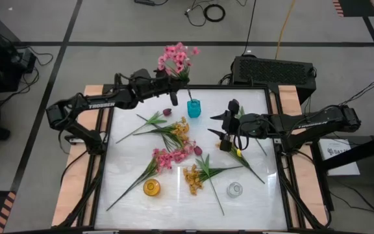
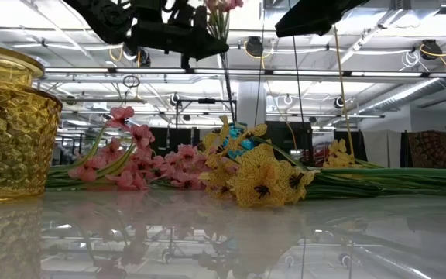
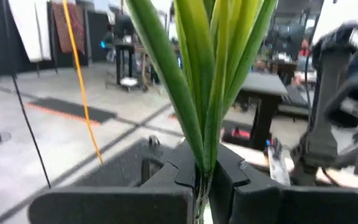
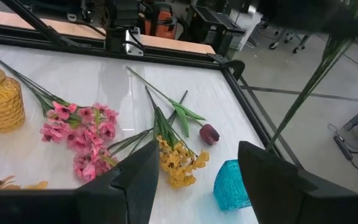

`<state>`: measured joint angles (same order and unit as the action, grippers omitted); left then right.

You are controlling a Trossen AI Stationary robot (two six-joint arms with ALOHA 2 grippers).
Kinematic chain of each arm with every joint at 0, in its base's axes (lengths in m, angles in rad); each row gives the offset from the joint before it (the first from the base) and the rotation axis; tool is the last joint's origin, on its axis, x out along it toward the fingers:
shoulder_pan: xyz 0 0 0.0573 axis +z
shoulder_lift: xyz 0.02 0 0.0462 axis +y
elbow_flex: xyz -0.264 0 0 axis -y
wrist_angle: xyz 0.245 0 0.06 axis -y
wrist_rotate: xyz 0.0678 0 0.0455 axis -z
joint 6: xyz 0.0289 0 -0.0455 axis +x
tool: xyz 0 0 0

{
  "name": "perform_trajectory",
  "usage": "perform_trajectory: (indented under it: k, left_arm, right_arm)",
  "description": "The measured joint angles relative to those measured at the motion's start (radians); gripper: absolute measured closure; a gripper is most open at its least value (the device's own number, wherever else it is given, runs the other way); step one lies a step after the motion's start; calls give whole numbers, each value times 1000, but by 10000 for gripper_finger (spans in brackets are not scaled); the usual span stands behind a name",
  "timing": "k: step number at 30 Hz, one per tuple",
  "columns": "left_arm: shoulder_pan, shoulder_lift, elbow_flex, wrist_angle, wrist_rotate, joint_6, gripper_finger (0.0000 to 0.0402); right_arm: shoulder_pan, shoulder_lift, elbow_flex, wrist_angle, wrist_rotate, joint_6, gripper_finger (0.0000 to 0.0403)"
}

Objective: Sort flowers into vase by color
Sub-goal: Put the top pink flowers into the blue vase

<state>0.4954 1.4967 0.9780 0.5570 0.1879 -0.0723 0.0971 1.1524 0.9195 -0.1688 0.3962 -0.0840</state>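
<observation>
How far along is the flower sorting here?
No vase looks filled yet: amber vase, clear vase, blue vase. The left gripper clamps a pink spray above the blue vase; the right gripper is open. A second pink spray, yellow sprays and tulip buds lie on the table.

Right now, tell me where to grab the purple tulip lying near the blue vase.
Take the tulip by its bare lower stem from straight above, closing across it: it lies flat, and that end sits clear of other flowers.

Three vases (image 1: 193, 108), several flower stems (image 1: 167, 158)
</observation>
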Motion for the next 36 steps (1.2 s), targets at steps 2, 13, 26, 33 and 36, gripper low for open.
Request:
perform_trajectory:
  k: [2,13,26,33,36]
  left_arm:
    - [-1,19,-1,5,1,0,384]
    - [-4,85,0,65,1,-78,384]
    - [-2,118,0,64,47,-80,376]
    - [1,121,45,-34,48,-70,315]
    - [1,123,65,-84,48,-71,293]
  right_arm:
    - [0,0,0,0,0,-5,193]
    - [0,0,0,-3,0,-12,193]
    - [0,0,0,-5,0,-10,193]
    - [0,0,0,-5,0,-7,193]
    - [0,0,0,-5,0,3,193]
